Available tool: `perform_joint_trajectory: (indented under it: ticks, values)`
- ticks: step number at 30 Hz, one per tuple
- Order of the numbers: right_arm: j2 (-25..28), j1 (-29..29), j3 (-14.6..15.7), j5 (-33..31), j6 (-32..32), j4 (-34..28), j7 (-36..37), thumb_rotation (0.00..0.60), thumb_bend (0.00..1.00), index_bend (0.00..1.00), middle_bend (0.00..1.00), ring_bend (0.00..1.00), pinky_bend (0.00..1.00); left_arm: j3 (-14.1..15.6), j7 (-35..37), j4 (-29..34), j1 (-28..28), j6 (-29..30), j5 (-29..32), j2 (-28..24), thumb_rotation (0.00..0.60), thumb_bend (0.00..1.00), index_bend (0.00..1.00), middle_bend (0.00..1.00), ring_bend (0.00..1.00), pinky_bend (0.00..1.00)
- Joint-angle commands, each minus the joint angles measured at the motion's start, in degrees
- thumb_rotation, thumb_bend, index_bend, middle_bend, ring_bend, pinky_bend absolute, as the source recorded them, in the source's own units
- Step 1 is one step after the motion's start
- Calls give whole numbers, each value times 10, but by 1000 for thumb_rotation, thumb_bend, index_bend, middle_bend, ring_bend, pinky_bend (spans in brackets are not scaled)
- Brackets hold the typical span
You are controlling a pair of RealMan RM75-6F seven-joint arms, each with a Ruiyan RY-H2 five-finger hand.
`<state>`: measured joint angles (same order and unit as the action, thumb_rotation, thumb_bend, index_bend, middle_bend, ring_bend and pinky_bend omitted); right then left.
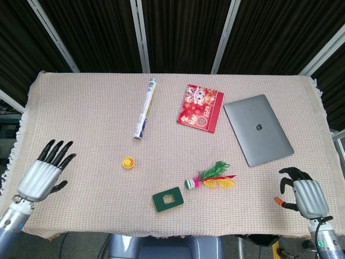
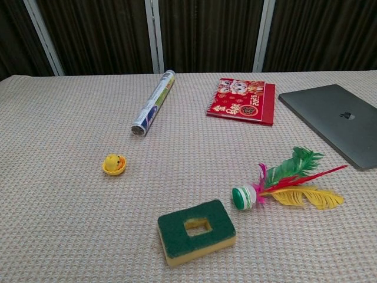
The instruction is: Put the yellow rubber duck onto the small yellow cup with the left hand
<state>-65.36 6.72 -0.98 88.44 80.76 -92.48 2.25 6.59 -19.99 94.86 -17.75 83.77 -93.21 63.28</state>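
A desk covered in a beige woven cloth, seen from above and from chest height. Near its front left, a yellow rubber duck sits in the mouth of a small yellow cup, its orange beak facing the camera. The cup stands upright on the cloth and holds nothing but the duck, so the placement looks done.

The left hand is at the desk's near left edge, well apart from the duck, fingers spread and straight, holding nothing. This reads as a hand still moving away from the work. It shows only in the head view. The right hand hangs at the near right corner with its fingers curled inward around nothing, seemingly idle since the task belongs to the other side.

Other things lie scattered: a rolled tube toward the back, a red calendar and a closed grey laptop to the right, a feathered shuttlecock and a green sponge with a rectangular hole near the front.
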Motion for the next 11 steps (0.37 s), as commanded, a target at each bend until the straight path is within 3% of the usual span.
perform_joint_trajectory:
  ticks: [1, 11]
  values:
    - [-1, 1, -1, -4, -3, -1, -1, 600, 73, 673, 293, 209, 338, 15, 54, -42, 38, 33, 2, 18, 600, 145, 198, 0, 0, 0]
    - [-2, 4, -3, -11, -11, -2, 1, 600, 69, 673, 293, 208, 338, -4, 101, -73, 49, 39, -3, 36, 600, 136, 192, 0, 0, 0]
